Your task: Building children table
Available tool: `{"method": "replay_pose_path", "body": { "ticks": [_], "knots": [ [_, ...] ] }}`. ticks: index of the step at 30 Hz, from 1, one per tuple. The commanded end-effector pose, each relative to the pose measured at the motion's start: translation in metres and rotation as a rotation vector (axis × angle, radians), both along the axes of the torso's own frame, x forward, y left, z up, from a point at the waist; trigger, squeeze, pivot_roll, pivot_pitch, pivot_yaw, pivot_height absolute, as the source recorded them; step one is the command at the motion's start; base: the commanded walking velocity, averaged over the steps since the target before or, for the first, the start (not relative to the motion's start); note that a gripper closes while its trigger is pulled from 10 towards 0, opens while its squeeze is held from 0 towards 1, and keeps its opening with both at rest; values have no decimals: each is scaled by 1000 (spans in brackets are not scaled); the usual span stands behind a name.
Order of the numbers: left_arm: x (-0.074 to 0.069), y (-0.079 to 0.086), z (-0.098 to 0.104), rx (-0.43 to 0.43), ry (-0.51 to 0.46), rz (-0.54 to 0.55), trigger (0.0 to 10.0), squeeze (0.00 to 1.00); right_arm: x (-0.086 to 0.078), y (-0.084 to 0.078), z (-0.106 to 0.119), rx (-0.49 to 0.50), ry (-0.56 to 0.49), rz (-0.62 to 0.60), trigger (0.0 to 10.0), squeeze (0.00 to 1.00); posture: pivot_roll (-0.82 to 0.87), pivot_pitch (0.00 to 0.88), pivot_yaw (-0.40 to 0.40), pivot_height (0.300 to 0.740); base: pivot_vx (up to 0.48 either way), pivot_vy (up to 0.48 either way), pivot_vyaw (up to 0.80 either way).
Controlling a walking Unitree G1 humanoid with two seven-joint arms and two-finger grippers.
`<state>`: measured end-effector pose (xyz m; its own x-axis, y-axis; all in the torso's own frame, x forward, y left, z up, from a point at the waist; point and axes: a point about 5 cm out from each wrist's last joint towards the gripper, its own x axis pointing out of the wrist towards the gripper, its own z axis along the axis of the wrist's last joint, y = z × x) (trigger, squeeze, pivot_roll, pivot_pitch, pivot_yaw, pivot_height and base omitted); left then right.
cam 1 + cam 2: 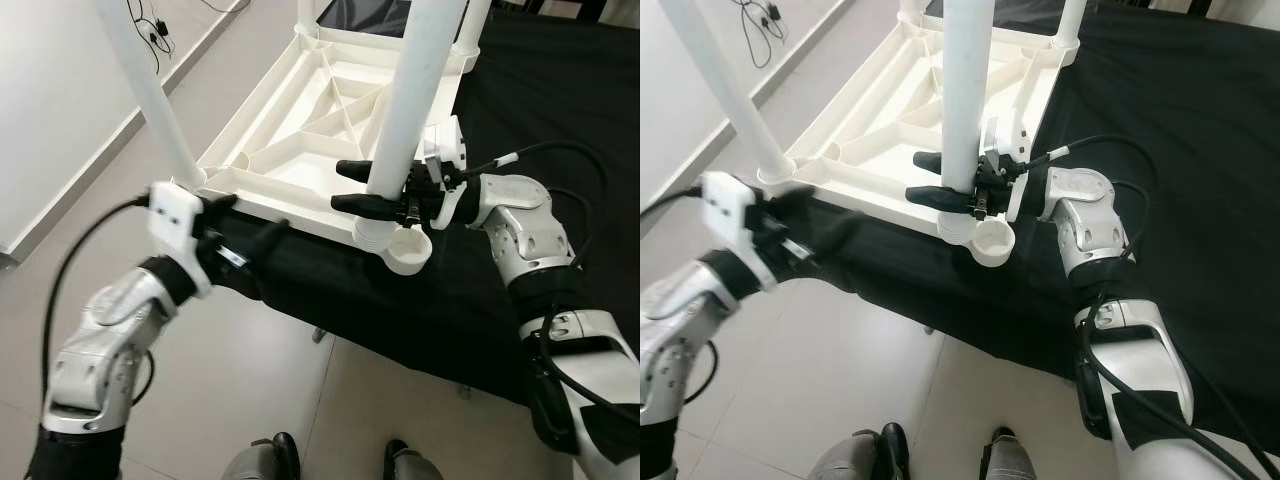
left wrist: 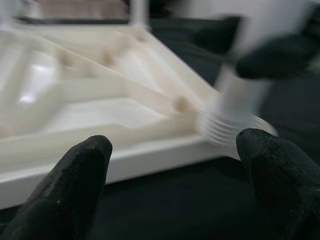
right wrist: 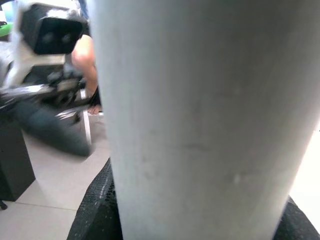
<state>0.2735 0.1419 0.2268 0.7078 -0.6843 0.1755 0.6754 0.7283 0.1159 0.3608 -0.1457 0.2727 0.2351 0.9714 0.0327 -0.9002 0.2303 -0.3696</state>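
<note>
The right gripper (image 1: 365, 185) has its two black fingers pinched around the near table leg (image 1: 415, 95), low down, just above the socket (image 1: 375, 232) at the tabletop's corner. The left gripper (image 2: 172, 165) is spread wide, close to the near edge of the upturned tabletop (image 1: 300, 140), which lies on a black cloth (image 1: 540, 90). Another leg (image 1: 150, 90) stands at the corner by the left gripper. The parts look like hollow white plastic: light, stiff and smooth, likely slippery. Holding a leg low by its socket should steady it best.
</note>
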Motion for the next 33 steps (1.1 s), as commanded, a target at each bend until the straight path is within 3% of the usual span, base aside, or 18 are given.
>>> {"method": "replay_pose_path", "body": {
  "ticks": [1,7,18,29,33],
  "knots": [
    [-15,-12,-22,49,41,-83,10000,0,-1,-2,-4,-17,6,15,10000,0,7,239,18,740,0,0,0],
    [-36,-20,-47,110,98,-142,10000,0,-2,-13,-5,-26,22,4,10000,0,16,262,17,740,0,0,0],
    [-50,-11,-44,69,78,-88,10000,0,-17,-46,-5,-57,73,48,10000,0,22,305,30,740,0,0,0],
    [-57,-13,-43,65,81,-109,10000,0,-15,-45,-3,-44,86,58,10000,0,22,329,35,740,0,0,0],
    [-64,-15,-41,60,86,-114,10000,0,-12,-37,-3,-5,105,80,10000,0,35,344,33,740,0,0,0]
  ]
}}
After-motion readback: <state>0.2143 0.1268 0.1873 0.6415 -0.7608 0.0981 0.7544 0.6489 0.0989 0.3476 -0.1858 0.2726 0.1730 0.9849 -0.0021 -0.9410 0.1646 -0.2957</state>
